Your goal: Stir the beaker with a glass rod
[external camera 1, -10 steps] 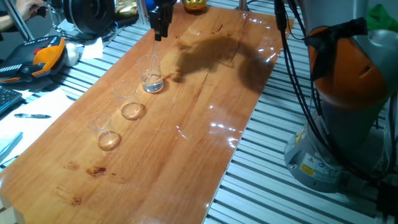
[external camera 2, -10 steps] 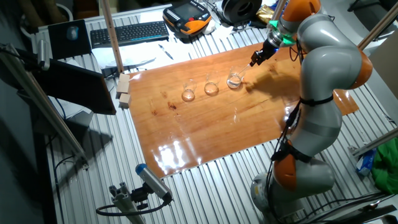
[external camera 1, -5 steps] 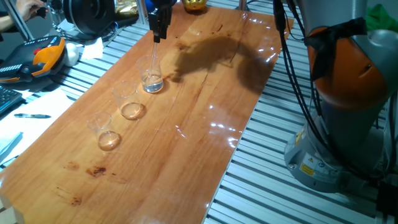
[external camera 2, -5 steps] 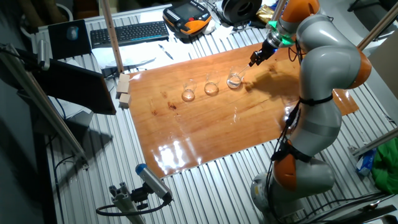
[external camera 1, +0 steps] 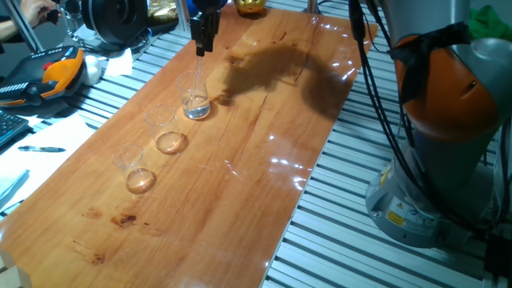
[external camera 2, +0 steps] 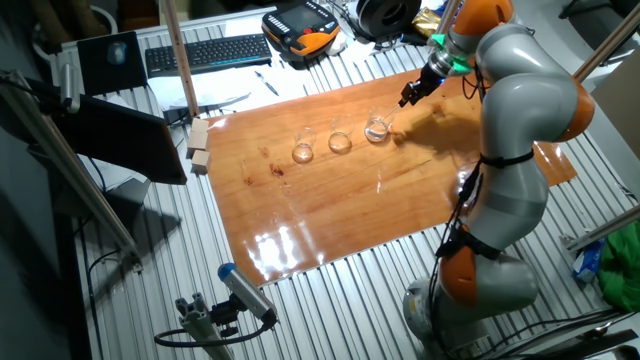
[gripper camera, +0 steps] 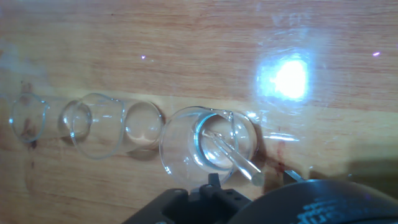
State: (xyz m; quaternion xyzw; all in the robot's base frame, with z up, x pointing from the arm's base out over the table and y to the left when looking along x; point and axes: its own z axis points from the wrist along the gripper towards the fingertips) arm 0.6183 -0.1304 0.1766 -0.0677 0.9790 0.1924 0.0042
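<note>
The beaker (external camera 1: 196,102) stands at the far end of a row of three on the wooden table; it also shows in the other fixed view (external camera 2: 377,127) and close up in the hand view (gripper camera: 205,148). Its bottom looks colourless. The glass rod (gripper camera: 231,157) slants down into it, lower end near the bottom. My gripper (external camera 1: 202,44) hangs above and just behind the beaker, part open and not holding the rod. In the other fixed view the gripper (external camera 2: 408,97) sits up and to the right of the beaker. The rod (external camera 1: 198,76) is only faintly visible there.
Two similar beakers with amber-tinted bottoms (external camera 1: 166,134) (external camera 1: 136,172) stand in line toward the near end of the table (external camera 1: 240,200). Beside the table lie a keyboard (external camera 2: 205,52) and an orange-black pendant (external camera 2: 305,25). The arm's base (external camera 1: 448,144) stands to the right.
The gripper has shifted slightly sideways above the beaker. The beakers have not moved.
</note>
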